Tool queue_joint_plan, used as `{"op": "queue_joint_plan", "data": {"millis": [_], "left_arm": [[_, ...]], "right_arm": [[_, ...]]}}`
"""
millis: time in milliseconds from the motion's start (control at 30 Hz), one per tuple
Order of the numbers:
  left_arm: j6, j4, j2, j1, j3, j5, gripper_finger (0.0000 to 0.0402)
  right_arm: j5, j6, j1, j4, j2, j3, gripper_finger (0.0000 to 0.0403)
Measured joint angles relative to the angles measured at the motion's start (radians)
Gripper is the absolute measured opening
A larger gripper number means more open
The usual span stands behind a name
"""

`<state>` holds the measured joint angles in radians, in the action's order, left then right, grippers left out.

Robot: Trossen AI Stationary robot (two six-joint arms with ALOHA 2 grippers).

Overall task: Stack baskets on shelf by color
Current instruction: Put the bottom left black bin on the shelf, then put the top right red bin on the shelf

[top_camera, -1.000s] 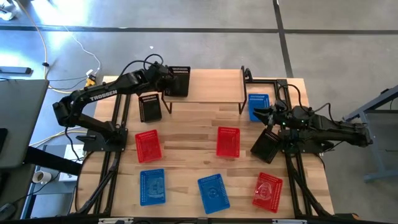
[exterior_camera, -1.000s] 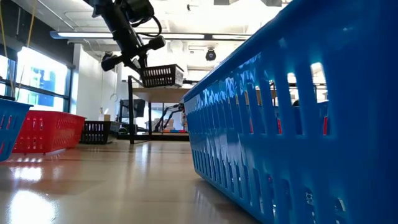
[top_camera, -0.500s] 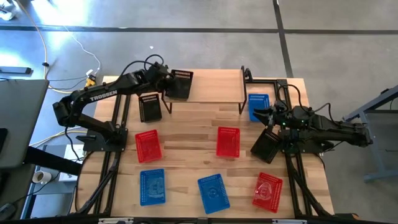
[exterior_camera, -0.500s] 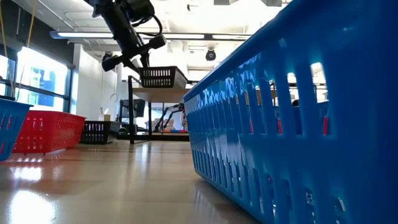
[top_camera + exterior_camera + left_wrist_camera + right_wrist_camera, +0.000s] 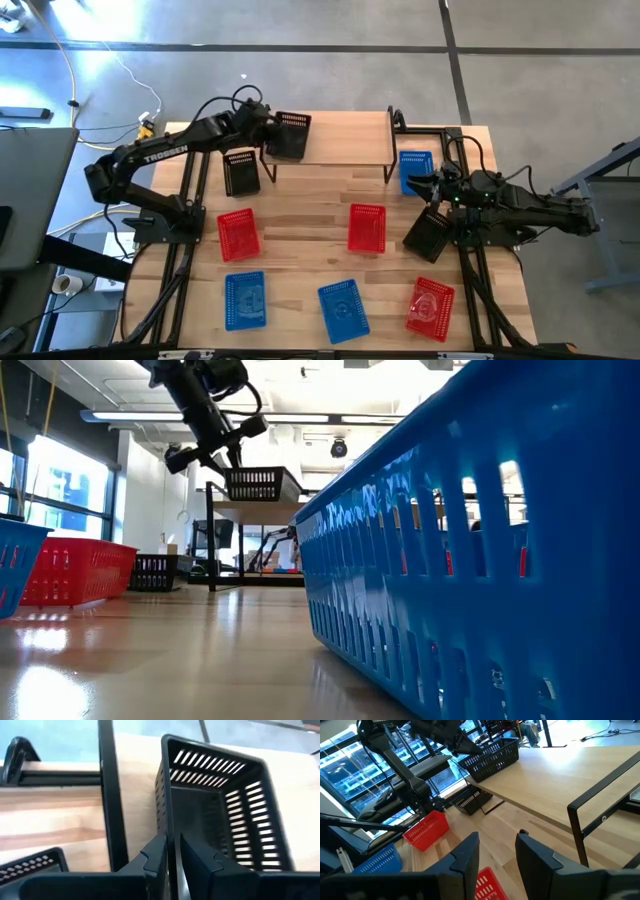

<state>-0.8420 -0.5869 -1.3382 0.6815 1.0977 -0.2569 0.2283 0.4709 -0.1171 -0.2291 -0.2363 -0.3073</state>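
Observation:
My left gripper [image 5: 268, 128] has begun to open around the rim of a black basket [image 5: 290, 135] over the left end of the shelf [image 5: 345, 138]. In the low view this basket [image 5: 255, 483] is level, with its bottom at the height of the plank. Whether it rests on the plank I cannot tell. A second black basket [image 5: 241, 172] stands on the table in front of the shelf's left legs. The third [image 5: 427, 237] lies by the right arm. My right gripper [image 5: 418, 185] waits open beside the shelf's right end, near a blue basket [image 5: 414, 170]. My left gripper is loosened around the black basket's left side wall [image 5: 166, 827], at the rim. One finger [image 5: 197, 862] is inside the basket and the other finger [image 5: 154, 857] is outside. The fingers come from the table's left, slanting down. The basket sits upright and level.
Three red baskets [image 5: 238, 234] [image 5: 367, 227] [image 5: 431, 305] and two blue ones [image 5: 245, 299] [image 5: 343, 307] lie on the near half of the table. A blue basket [image 5: 480, 560] fills the low view's foreground. The plank's middle and right part are bare.
My left gripper has carried the black basket a little toward the table's right over the shelf's left end. The basket was tilted and is now level. In the last half second my left gripper has begun to open.

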Motion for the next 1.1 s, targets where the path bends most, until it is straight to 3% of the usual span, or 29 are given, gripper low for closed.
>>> {"op": "queue_joint_plan", "data": {"millis": [700,1100], "left_arm": [[0.177,0.045,0.065,0.001,0.000,-0.065,0.0046],[0.324,0.297,0.067,-0.041,0.000,0.053,0.0046]], "right_arm": [[-0.001,0.000,0.000,0.011,0.000,0.000,0.0114],[0.003,0.027,0.000,0.056,0.000,0.000,0.0114]]}}
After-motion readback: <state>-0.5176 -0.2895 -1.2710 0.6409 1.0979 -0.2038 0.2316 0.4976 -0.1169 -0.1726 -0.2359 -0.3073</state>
